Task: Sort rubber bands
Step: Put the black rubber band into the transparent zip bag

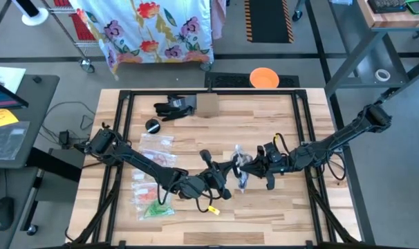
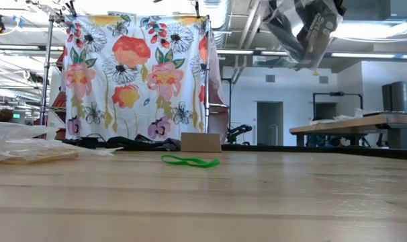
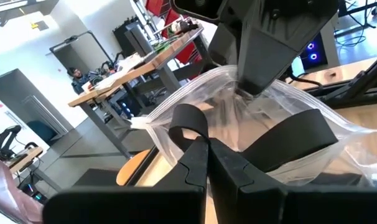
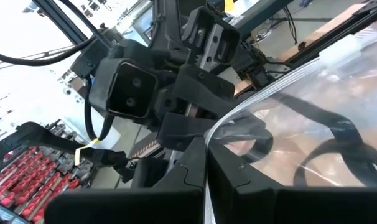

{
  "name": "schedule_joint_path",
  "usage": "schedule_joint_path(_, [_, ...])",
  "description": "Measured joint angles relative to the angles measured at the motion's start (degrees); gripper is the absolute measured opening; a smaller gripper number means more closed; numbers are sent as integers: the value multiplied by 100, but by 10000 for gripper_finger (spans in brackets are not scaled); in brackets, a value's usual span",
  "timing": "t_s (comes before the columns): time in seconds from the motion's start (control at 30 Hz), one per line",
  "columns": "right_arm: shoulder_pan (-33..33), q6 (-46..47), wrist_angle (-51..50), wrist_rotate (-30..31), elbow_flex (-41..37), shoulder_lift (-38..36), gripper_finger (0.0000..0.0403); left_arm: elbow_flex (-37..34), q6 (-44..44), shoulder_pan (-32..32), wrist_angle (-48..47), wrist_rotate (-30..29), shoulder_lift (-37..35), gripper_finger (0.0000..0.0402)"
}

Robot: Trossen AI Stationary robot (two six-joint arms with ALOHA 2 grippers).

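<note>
Both grippers meet above the table's middle at a clear zip bag [image 1: 240,174], which hangs lifted off the table [image 2: 287,30]. My left gripper [image 3: 207,148] is shut on a wide black rubber band [image 3: 188,123] at the bag's mouth. My right gripper [image 4: 205,158] is shut on the bag's rim. More black bands [image 4: 338,140] lie inside the bag. A green rubber band [image 2: 190,161] lies flat on the table. Several clear bags of coloured bands [image 1: 153,190] lie flat at the table's left. My left gripper pinches the black band between its two fingertips, and a short loop of it [image 3: 190,119] stands out beyond the tips. The rest of the band [image 3: 294,140] runs behind the bag's clear wall. The fingers point level, toward my right gripper. My right gripper pinches the bag's zip rim [image 4: 238,117] between its two fingers, coming level from the table's right side. The bag hangs clear of the table, its clear wall [image 4: 313,106] spread out beyond the fingers toward my left gripper.
A small cardboard box [image 1: 207,105] and a black glove-like thing [image 1: 173,107] sit at the table's far edge, with a small black round object [image 1: 152,125] near them. An orange disc [image 1: 264,77] lies on the floor beyond. Bare wood lies along the near edge.
</note>
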Motion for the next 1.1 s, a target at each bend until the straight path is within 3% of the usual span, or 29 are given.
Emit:
schedule_joint_path(0.2, [2, 0, 2, 0, 0, 0, 0, 0, -267, 22, -252, 89, 0, 0])
schedule_joint_path(0.4, [2, 0, 0, -2, 0, 0, 0, 8, -586, 114, -405, 1002, 0, 0])
schedule_joint_path(0.57, [2, 0, 0, -2, 0, 0, 0, 572, -1213, 232, -1695, 1230, 0, 0])
schedule_joint_path(0.73, [2, 0, -17, -2, 0, 0, 0, 1262, -1851, 460, -3136, 2019, 0, 0])
schedule_joint_path(0.87, [2, 0, -17, -2, 0, 0, 0, 1502, -1784, 604, -3477, 2327, 0, 0])
schedule_joint_path(1.1, [7, 0, -20, -2, 0, 0, 0, 1606, -1757, 1006, -3503, 3379, -2, 0])
